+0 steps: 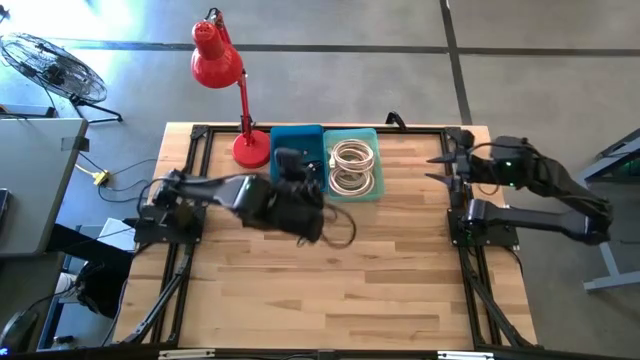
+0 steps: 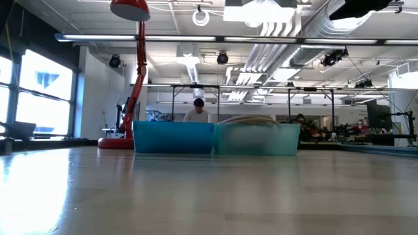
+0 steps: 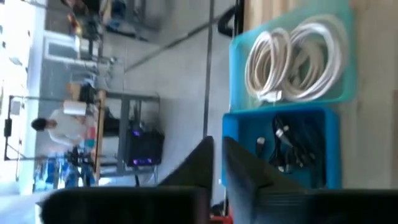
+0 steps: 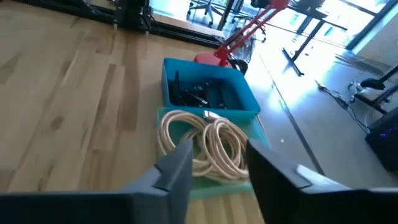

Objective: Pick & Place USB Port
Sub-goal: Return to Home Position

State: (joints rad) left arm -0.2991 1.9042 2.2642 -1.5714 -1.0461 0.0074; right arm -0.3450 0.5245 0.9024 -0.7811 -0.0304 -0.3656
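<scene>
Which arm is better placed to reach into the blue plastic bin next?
Left. Its gripper hangs right by the blue plastic bin; the right gripper sits folded back at the wooden table's right edge.

The near half of the surface (image 1: 330,290) lies open to either hand. At the far edge, 2 touching bins, the blue bin (image 1: 300,140) and green bin (image 1: 375,140), and the red lamp (image 1: 222,68) block passage. My left hand (image 3: 217,143) crowds the blue bin's near side.

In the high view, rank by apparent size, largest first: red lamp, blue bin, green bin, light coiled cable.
1. red lamp
2. blue bin and green bin, alike; the left arm covers part of the blue one
3. light coiled cable, inside the green bin
</scene>
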